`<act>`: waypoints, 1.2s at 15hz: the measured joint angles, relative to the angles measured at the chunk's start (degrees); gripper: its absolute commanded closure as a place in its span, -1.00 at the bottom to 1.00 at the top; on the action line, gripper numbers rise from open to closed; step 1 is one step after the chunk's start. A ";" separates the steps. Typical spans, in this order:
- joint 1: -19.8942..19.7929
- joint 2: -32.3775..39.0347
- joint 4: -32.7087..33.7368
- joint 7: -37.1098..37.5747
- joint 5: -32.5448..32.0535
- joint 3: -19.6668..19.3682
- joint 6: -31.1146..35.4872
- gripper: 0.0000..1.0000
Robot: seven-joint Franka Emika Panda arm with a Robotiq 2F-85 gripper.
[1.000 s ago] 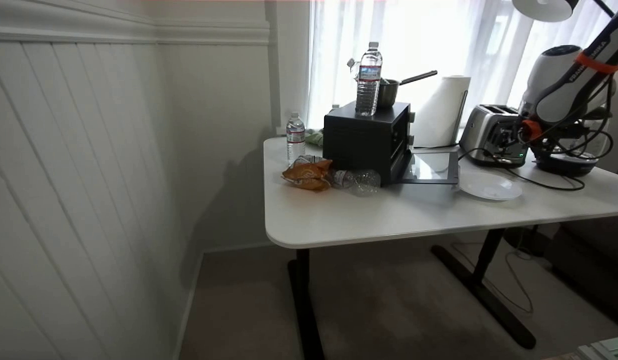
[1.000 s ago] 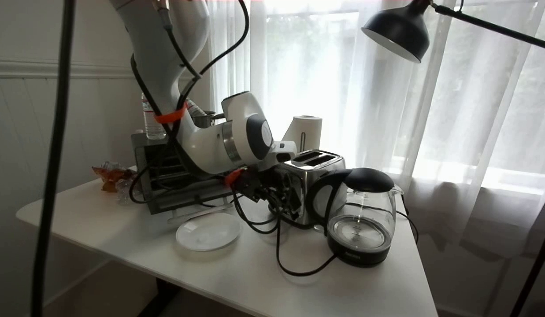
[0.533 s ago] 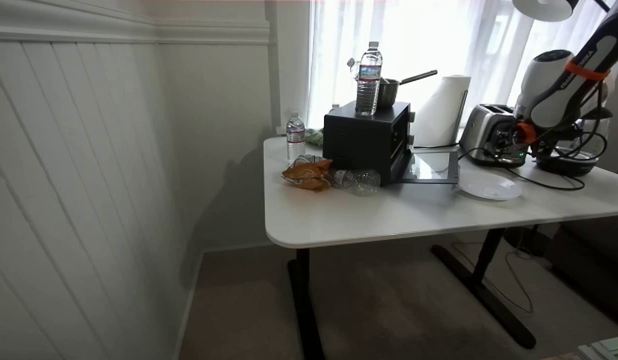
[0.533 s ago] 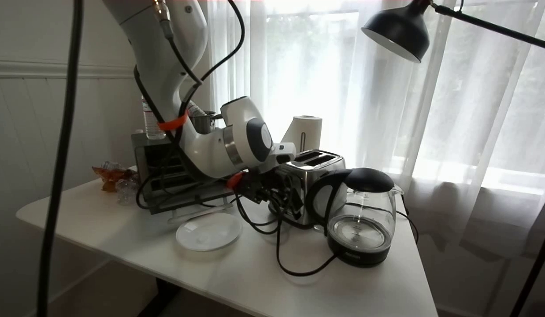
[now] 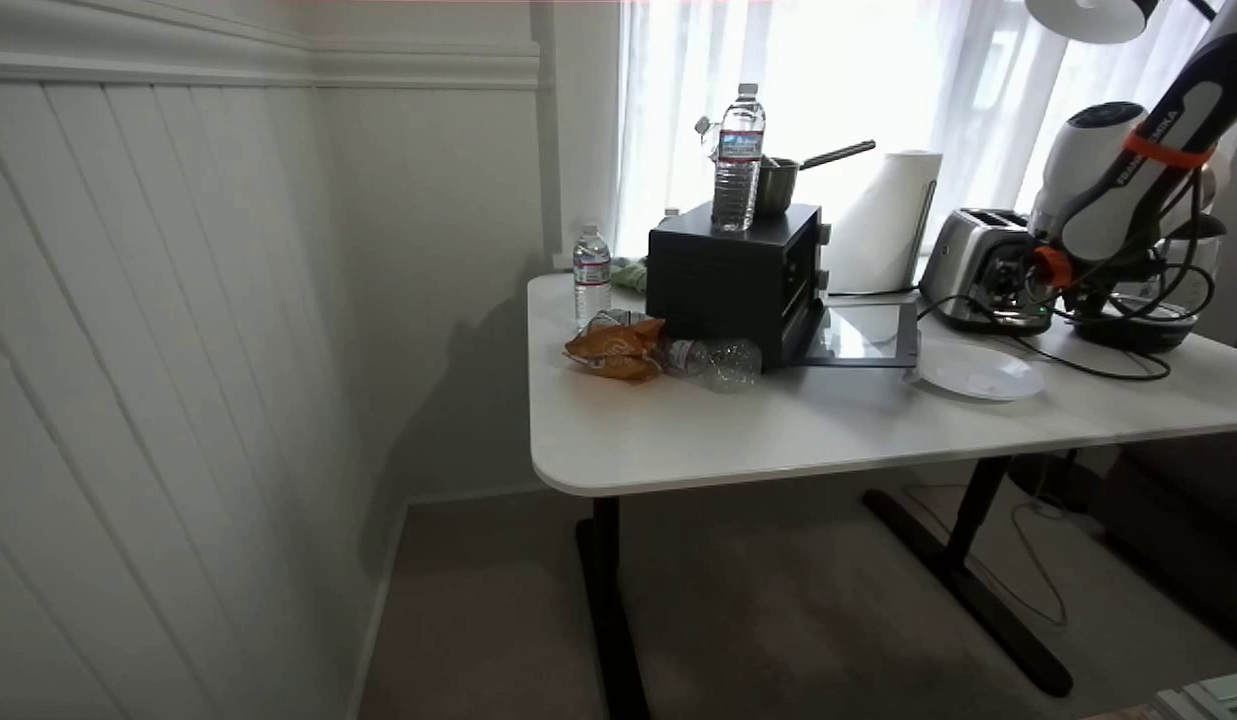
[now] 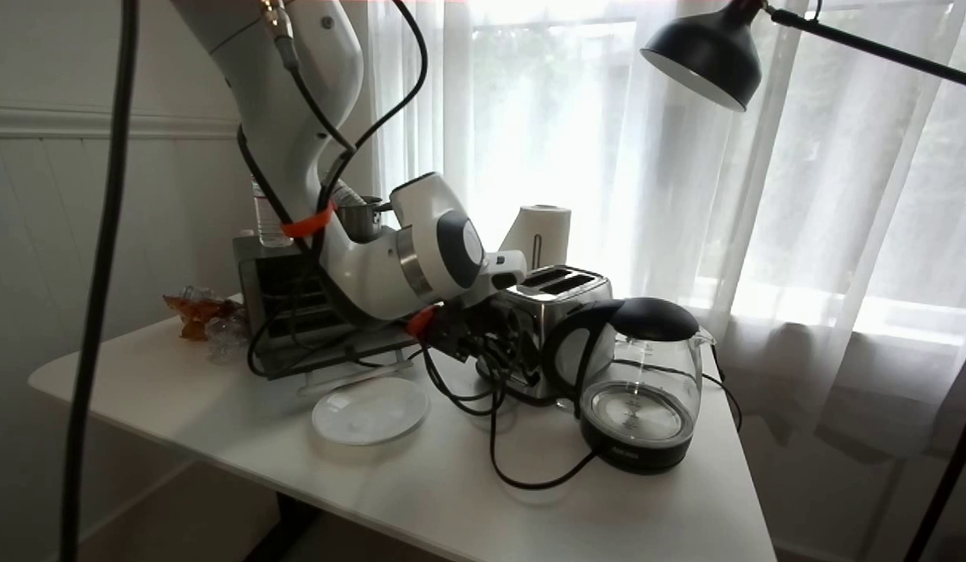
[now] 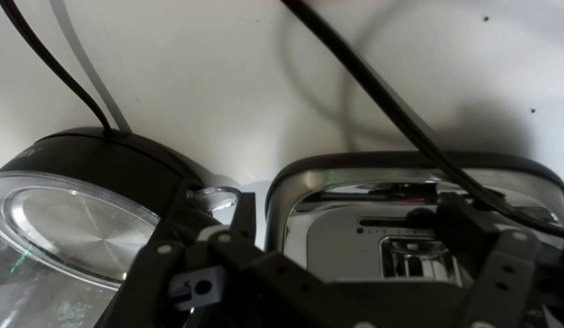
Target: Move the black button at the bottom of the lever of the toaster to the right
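The toaster (image 7: 341, 248) stands on the counter (image 7: 195, 68) beside the kettle (image 7: 95, 159); the pincer (image 7: 348, 212) is spread wide, one finger (image 7: 464, 228) just beside the toaster's black button (image 7: 420, 217) (whether they touch, I cannot tell).

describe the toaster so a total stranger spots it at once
Find the white table, then look between the boxy black oven and the glass kettle. There stands the toaster, rounded at its edges, with two long slots in its top. Its shiny silver body sets it apart from the clear kettle and the dark oven.
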 measured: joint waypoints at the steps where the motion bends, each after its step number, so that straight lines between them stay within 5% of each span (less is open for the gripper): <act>1: 0.46 0.15 0.00 0.00 0.40 -0.41 0.00 -1.00; 18: 3.00 0.72 0.49 0.00 3.99 -3.39 -4.99 -1.00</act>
